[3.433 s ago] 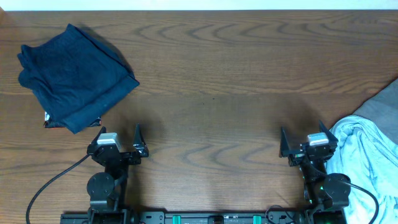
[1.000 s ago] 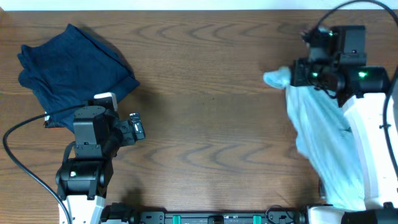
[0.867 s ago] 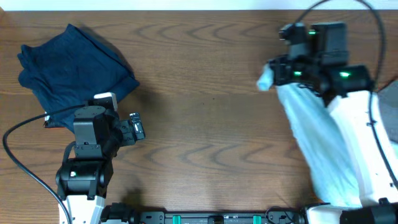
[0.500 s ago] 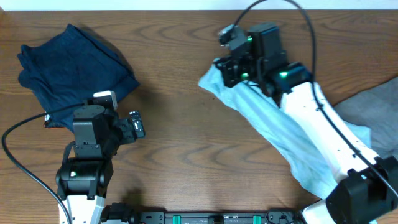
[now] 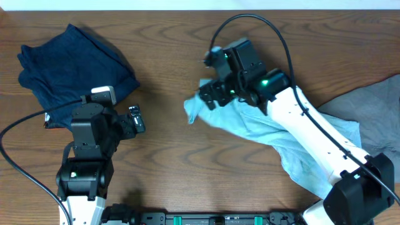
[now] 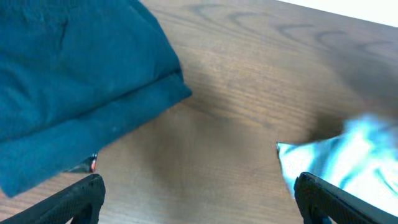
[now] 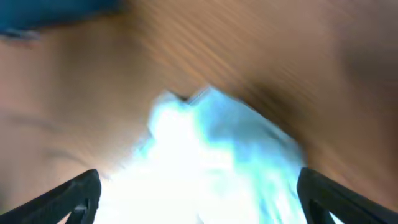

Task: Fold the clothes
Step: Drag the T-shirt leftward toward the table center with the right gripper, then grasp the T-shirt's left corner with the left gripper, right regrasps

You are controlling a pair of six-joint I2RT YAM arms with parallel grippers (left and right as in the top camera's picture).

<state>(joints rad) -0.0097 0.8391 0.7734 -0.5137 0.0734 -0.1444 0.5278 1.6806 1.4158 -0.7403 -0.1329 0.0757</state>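
Observation:
A light blue garment (image 5: 262,128) lies stretched from the table's middle to the front right. Its leading corner (image 5: 190,112) lies under my right gripper (image 5: 209,95). In the right wrist view the fingers stand wide apart, open, with the blurred garment (image 7: 211,155) lying between them (image 7: 196,193). A folded dark blue garment (image 5: 75,75) sits at the back left. My left gripper (image 5: 134,122) is open and empty, just right of it. The left wrist view shows the dark blue garment (image 6: 74,93), the light blue corner (image 6: 348,155) and bare wood between the fingers (image 6: 199,199).
A grey cloth (image 5: 378,112) lies at the right edge of the table. The wooden table (image 5: 175,181) shows between the two arms. The left arm's cable (image 5: 25,181) loops over the front left.
My right arm has swept from the front right to the back and then leftward, dragging the light blue garment to the table's middle. My left gripper rose and turned slightly toward the middle.

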